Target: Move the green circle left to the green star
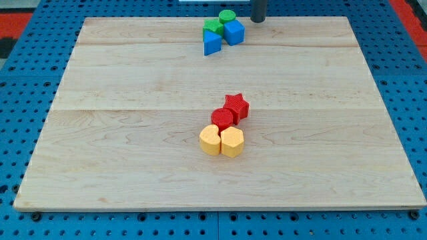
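The green circle (227, 17) stands at the view's top centre of the wooden board (133, 167). The green star (213, 27) touches it at its lower left. A blue cube (234, 32) sits just below the circle and a blue triangular block (211, 44) lies below the star; all these blocks are bunched together. My tip (257, 21) is at the board's top edge, a little to the right of the green circle and the blue cube, apart from both.
Near the board's middle sits a second cluster: a red star (236, 106), a red circle (222, 120), a yellow heart-like block (210, 140) and a yellow hexagon (232, 141). A blue pegboard surface (40, 220) surrounds the board.
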